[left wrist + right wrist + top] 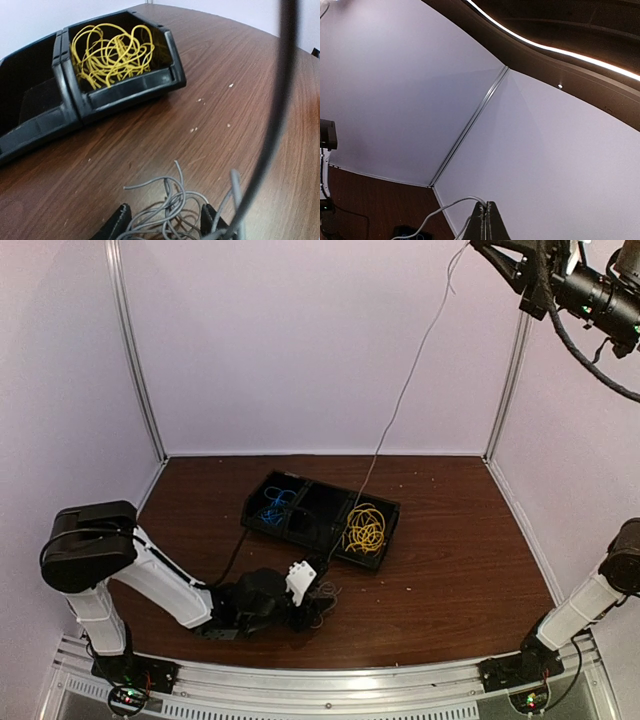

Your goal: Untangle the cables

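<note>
Low in the left wrist view, the grey cable [167, 210] is cut off by the bottom edge, so only the top of its loose tangle shows, lying on the table [225, 100]. From above, the same tangle is nearly lost against the dark wrist. A dark, blurred strand crosses the right of that wrist view close to the lens; I cannot tell which cable it is. The right end effector [487, 217] shows clearly only at the bottom edge of its own camera. A long strand [445, 206] leaves its tips and, seen from above, runs down in a thin line toward the bins [125, 90]; where its lower end lies is too fine to make out.

Beyond the grey cable stand the black bins, three in a row. The yellow cable [110, 50] lies in the right one as a loose coil, and the blue cable [272, 508] lies in the left one. Pale specks [230, 85] dot the table between the bins and the tangle.

The left arm [160, 585] lies low along the table. The left end effector [165, 225] is partly open, with a finger on either side of the grey cable and the wires loose between them. The right arm [590, 600] rises steeply from its base and out of frame. Its end effector is high up, facing wall and ceiling, with its fingers pressed together on the long strand.
</note>
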`<state>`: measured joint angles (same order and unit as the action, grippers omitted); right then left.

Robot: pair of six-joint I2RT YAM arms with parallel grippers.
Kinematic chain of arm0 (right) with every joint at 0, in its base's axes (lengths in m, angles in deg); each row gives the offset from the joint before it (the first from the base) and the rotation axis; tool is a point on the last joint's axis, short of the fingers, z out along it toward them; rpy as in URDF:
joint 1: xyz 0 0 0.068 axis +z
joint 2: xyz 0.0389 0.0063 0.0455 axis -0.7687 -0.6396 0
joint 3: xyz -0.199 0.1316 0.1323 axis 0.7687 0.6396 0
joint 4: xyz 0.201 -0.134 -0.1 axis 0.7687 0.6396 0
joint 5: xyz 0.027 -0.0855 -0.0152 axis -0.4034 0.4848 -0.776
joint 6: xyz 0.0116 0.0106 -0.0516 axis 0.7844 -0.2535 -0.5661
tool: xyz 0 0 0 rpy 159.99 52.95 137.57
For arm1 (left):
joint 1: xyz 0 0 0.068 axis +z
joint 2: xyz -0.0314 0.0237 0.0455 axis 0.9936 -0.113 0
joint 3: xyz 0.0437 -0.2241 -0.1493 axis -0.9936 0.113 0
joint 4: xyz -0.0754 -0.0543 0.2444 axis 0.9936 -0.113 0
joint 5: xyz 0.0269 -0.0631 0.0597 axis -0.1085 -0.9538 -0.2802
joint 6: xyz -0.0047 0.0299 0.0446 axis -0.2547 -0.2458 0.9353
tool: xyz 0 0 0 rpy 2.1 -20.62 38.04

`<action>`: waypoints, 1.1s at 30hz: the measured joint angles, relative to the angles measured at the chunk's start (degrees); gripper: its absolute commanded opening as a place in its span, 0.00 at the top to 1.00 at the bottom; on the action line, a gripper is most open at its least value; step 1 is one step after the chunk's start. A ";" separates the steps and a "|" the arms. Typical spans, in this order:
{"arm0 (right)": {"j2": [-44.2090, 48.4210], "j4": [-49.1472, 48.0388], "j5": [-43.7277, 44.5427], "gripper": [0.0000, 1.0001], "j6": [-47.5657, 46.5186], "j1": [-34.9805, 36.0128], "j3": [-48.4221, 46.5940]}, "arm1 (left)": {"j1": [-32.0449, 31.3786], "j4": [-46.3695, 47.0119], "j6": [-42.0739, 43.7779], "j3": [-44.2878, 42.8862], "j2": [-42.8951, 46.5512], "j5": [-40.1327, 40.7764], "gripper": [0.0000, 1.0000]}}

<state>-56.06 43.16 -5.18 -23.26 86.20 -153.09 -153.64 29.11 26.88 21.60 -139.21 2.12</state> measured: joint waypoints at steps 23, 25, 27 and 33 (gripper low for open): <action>2.60 -7.06 16.22 1.00 -0.22 -3.30 9.97 | -0.02 -15.67 -7.85 16.96 22.01 11.30 0.50; 4.70 -6.36 13.00 1.00 -0.26 -3.48 14.56 | -0.09 -15.85 -7.74 16.96 23.04 11.43 0.47; 6.93 -5.07 8.98 1.00 -0.20 -3.58 19.71 | -0.26 -15.76 -7.08 16.87 24.72 11.41 0.46; 11.34 -2.21 -1.16 1.00 0.85 -3.58 32.94 | -2.16 -15.23 -0.31 8.24 26.25 8.85 0.36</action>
<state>-44.72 40.96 -6.33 -22.41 82.62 -120.16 -155.80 13.88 26.58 29.84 -112.96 10.97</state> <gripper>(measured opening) 0.006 0.581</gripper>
